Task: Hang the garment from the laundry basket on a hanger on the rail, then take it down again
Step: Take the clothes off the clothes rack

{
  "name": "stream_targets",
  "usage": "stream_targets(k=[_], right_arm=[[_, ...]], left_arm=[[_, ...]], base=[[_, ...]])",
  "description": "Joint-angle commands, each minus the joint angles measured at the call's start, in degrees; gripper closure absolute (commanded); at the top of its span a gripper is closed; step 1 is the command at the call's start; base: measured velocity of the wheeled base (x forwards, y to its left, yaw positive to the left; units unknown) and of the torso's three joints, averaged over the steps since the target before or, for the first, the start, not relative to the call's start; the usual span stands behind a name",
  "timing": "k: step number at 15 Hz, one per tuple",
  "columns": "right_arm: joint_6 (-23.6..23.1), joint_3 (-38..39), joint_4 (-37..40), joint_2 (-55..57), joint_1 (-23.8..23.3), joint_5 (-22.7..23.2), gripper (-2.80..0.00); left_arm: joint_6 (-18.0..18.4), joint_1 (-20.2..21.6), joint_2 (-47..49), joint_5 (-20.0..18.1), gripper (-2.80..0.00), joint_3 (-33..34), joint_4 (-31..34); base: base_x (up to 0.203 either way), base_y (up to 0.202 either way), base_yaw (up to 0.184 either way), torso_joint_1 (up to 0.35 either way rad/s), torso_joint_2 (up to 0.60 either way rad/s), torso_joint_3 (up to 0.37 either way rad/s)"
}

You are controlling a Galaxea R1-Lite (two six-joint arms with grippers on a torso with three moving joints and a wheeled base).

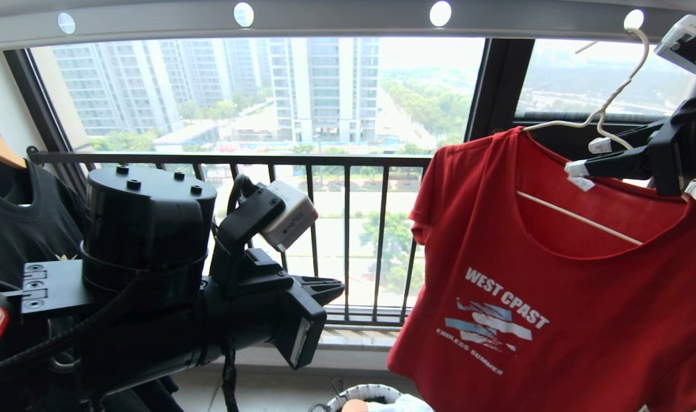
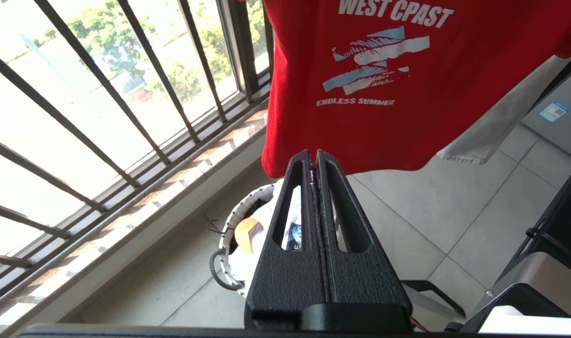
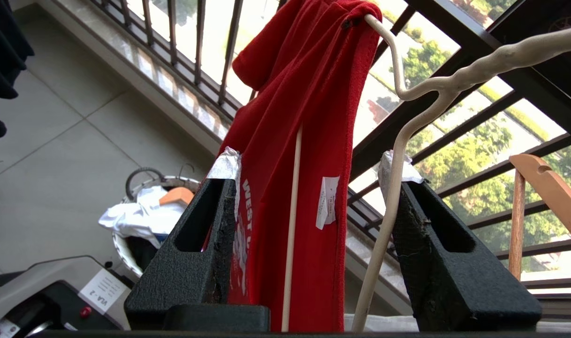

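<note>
The red garment [image 1: 531, 286] hangs on the pale wire hanger [image 1: 611, 94], whose hook sits in a hole of the grey rail [image 1: 336, 20] at the upper right. My right gripper [image 1: 588, 157] is open at the neckline. In its wrist view the collar [image 3: 313, 117] and the hanger wire [image 3: 407, 136] run between the fingers, and the wire lies against one finger [image 3: 435, 244]. My left gripper [image 1: 336, 289] is shut with nothing in it, low and left of the garment [image 2: 407, 94], tips [image 2: 312, 157] near the hem. The laundry basket [image 1: 365, 392] stands on the floor below.
A black T-shirt [image 1: 16, 223] hangs at the far left. The black window railing [image 1: 267, 160] runs behind everything. White cloth [image 3: 135, 216] fills the basket [image 3: 121, 246]. A wooden hanger [image 3: 543, 188] hangs beside the right gripper. A pale cloth [image 2: 491, 126] hangs behind the garment.
</note>
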Motion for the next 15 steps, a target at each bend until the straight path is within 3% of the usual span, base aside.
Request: stream_targets(k=[1, 8, 9, 12, 15], right_arm=[[-0.17, 1.43, 0.17, -4.07, -0.59, 0.10, -2.80], [-0.17, 10.29, 0.30, -23.66, -1.69, -0.14, -2.80], [-0.14, 11.89, 0.31, -27.36, -1.77, -0.15, 0.00], [1.97, 16.53, 0.36, -36.26, -1.86, -0.08, 0.00], [8.96, 17.52, 2.77, -41.65, -1.88, 0.34, 0.00]], left_arm=[[-0.92, 1.95, -6.12, -0.15, 0.00, 3.47, -0.11], [-1.88, 4.28, -16.33, 0.17, 0.00, 12.39, 0.23], [-1.88, 4.44, -18.58, 0.11, 0.00, 13.55, 0.40], [-1.94, 9.55, -22.86, -0.33, 0.00, 16.79, 0.38], [-2.27, 15.15, -27.19, -0.23, 0.00, 18.24, 0.27]], base=[[0.000, 0.000, 0.000, 0.000, 0.00, 0.000], [0.000, 0.000, 0.000, 0.000, 0.00, 0.000], [0.000, 0.000, 0.000, 0.000, 0.00, 0.000], [0.000, 0.000, 0.000, 0.000, 0.00, 0.000], [0.000, 0.000, 0.000, 0.000, 0.00, 0.000]])
